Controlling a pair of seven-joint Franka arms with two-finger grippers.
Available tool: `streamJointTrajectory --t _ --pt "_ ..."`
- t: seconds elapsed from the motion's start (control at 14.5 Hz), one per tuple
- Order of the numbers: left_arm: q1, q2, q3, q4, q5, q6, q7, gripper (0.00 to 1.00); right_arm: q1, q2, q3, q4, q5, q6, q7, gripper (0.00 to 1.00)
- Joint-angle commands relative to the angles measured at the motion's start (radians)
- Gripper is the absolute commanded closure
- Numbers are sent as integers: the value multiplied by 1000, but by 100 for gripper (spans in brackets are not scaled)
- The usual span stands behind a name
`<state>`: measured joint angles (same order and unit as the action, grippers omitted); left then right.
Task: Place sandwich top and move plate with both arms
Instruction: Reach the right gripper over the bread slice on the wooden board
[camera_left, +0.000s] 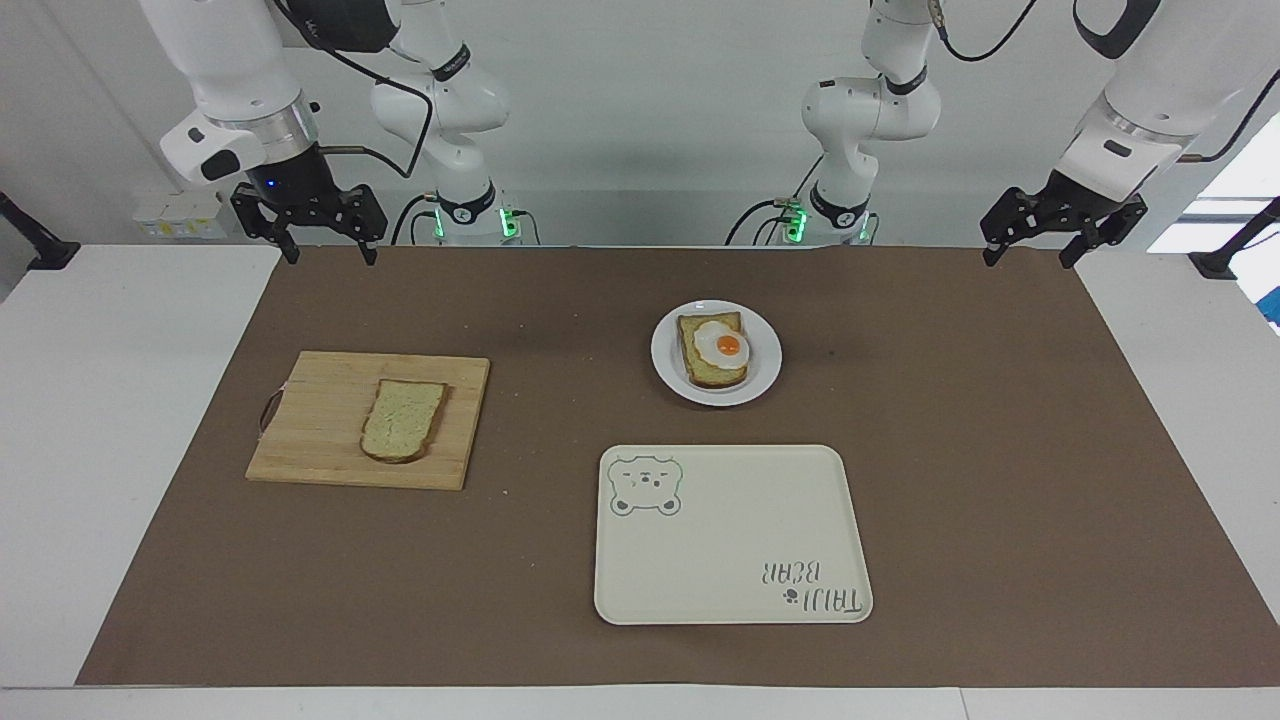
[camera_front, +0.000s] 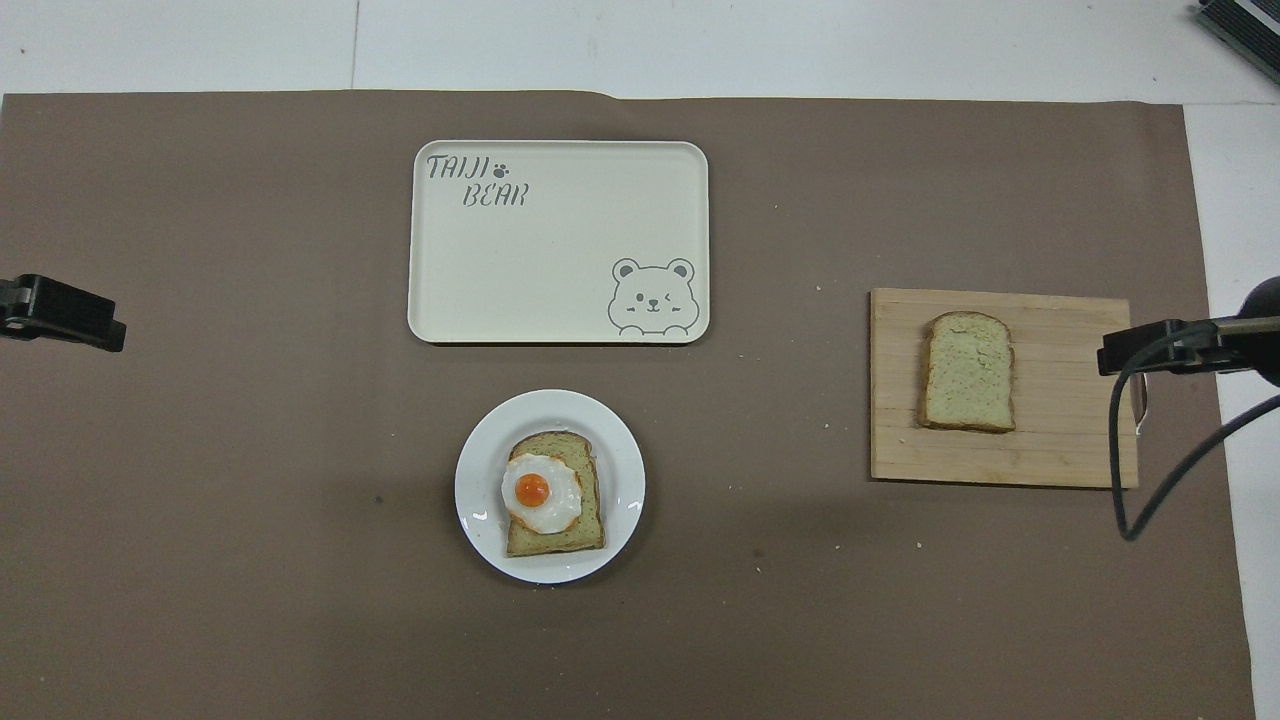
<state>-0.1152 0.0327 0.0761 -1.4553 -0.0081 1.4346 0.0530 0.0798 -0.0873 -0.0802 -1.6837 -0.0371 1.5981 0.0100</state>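
Sandwich top (camera_left: 403, 419) lies flat on the wooden cutting board (camera_left: 320, 440), rounded end farther from the robots, nothing touching it; the board sits toward the right arm's end of the table relative to the plate (camera_left: 764, 372), well apart from it; the plate carries a bread slice (camera_left: 706, 376) with a fried egg (camera_left: 723, 344) on top (yolk up, egg covering much of the slice); cream bear tray (camera_left: 730, 560) lies just beside the plate, farther from the robots than the plate, nothing on it; all of this rests on the brown mat (camera_left: 1000, 450).

Right gripper (camera_left: 325, 258) hangs in the air over the board, toward the right arm's end relative to the plate; fingers apart, holding nothing; its tip shows over the board's outer end in the overhead view (camera_front: 1125, 358).

Left gripper (camera_left: 1027, 260) waits raised over the middle of the mat's side at the left arm's end, well apart from the plate; fingers apart, holding nothing.
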Motion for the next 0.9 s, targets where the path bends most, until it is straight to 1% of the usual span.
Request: streamJointTrajectory --t 0.0,0.14,0.28,0.41,0.55,0.83 --pt "5 -5 -1 6 -9 -19 5 0 -24 -17 7 -43 0 31 -25 0" --pt "5 -7 -1 6 -9 -19 5 0 -43 -17 7 -89 16 106 -62 0" --pt "5 -7 -1 6 -9 -19 5 0 -77 -11 7 -126 48 150 -111 0" --pt "5 -7 -1 6 -9 -19 5 0 -86 9 7 -126 68 175 -124 0" --pt "5 -7 -1 4 -9 -19 5 0 -86 37 7 -126 78 209 -125 0" --pt "5 -7 -1 6 -9 -19 5 0 -92 122 7 -128 141 273 -128 0"
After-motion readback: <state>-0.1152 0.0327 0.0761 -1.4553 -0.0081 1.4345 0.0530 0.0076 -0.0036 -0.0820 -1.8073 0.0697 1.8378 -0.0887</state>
